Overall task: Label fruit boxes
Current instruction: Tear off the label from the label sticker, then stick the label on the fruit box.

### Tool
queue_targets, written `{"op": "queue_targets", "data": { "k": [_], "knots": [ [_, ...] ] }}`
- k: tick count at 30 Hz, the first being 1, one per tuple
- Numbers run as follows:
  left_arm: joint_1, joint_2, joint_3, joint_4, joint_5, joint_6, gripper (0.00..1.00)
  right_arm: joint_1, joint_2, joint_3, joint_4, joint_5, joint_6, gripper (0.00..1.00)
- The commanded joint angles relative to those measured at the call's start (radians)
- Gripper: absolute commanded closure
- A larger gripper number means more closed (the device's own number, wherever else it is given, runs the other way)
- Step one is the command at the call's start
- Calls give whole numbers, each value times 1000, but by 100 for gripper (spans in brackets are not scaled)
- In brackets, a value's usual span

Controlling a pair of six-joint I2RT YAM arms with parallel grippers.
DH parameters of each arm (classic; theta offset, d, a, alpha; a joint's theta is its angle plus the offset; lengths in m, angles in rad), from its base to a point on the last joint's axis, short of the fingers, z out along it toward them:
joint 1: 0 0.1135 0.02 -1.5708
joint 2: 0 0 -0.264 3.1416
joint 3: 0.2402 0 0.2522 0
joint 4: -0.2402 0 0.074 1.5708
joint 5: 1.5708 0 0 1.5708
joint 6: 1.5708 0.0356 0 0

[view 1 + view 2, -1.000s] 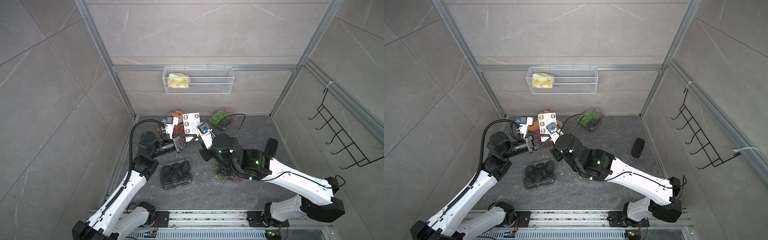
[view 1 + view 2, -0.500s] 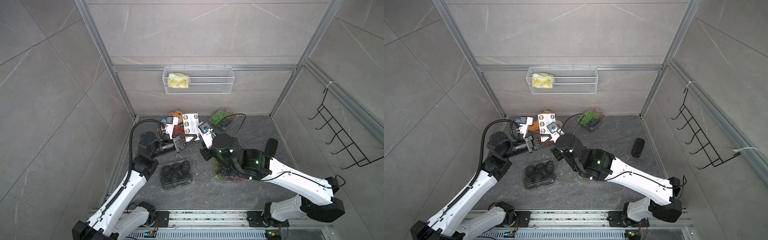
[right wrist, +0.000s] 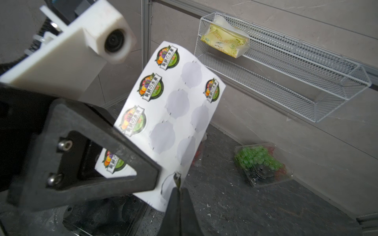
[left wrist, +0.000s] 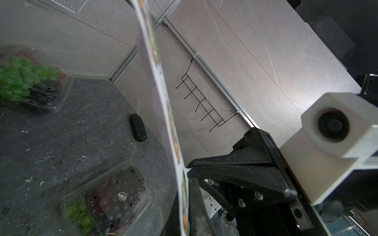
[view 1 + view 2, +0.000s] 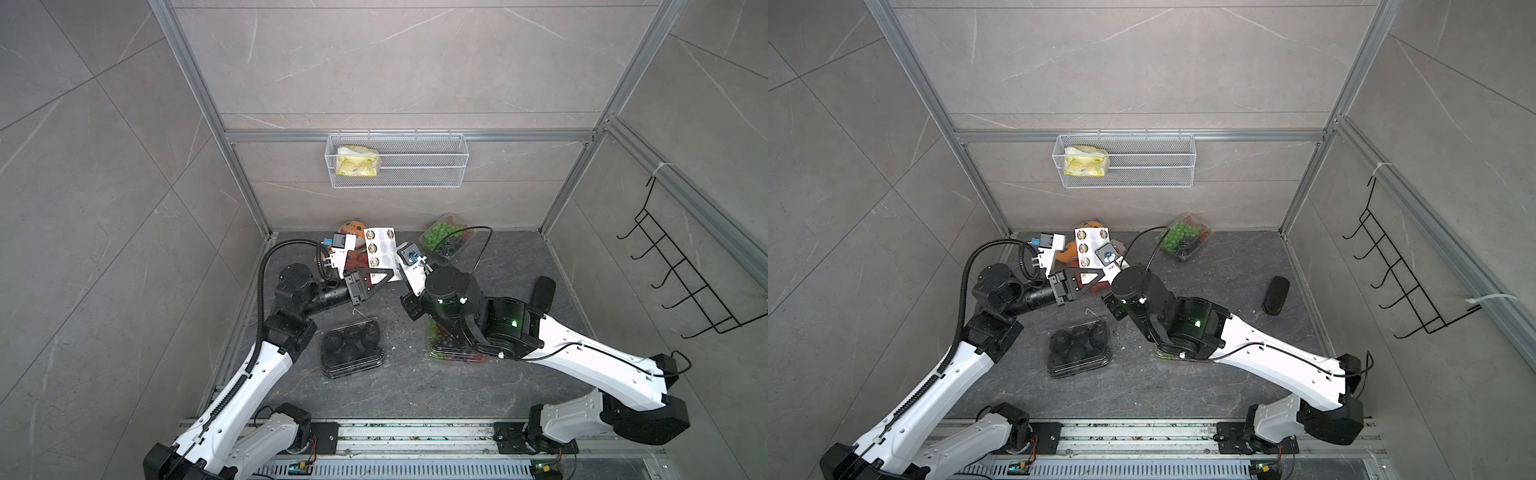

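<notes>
Purple-grape box [image 4: 114, 196] is labelled. The left gripper [image 5: 379, 279] clamps the sticker sheet [image 3: 173, 98] and the right gripper [image 3: 178, 185] pinches a sticker [image 3: 177, 177] off it — the green-grape box [image 3: 262, 163] looks bare.

Glossy paper sticker sheet [image 3: 171, 120], clear plastic punnet [image 3: 263, 163], white metal mesh basket [image 3: 286, 81]

Grey tiled walls [image 5: 395, 62] enclose a dark stone floor [image 5: 415, 390], wire basket [image 5: 424, 174], hook rack [image 5: 688, 270].

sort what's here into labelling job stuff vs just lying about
For the job: sticker sheet, green grape punnet, purple grape punnet, dark-fruit punnet, strawberry punnet.
Lying about: orange plush toy, black oblong object, wire basket, yellow packet, hook rack.
</notes>
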Motion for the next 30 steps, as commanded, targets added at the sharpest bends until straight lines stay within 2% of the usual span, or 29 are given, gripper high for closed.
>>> {"op": "queue_targets", "data": {
  "k": [1,16,21,26,30],
  "knots": [
    [-3,-36,23,-3,7,44,100,-31,-43,-32,-7,33,23,100],
    [-4,-49,20,-52,-32,71,100,-140,-80,-83,-43,2,55,100],
    [-4,-100,27,-173,-136,134,100,-297,5,-48,-98,-79,64,100],
    [-4,-144,43,-334,-244,204,100,-453,171,39,-151,-127,58,100],
    [-2,-160,51,-392,-272,247,100,-560,321,142,-163,-143,48,100]
  ]
}}
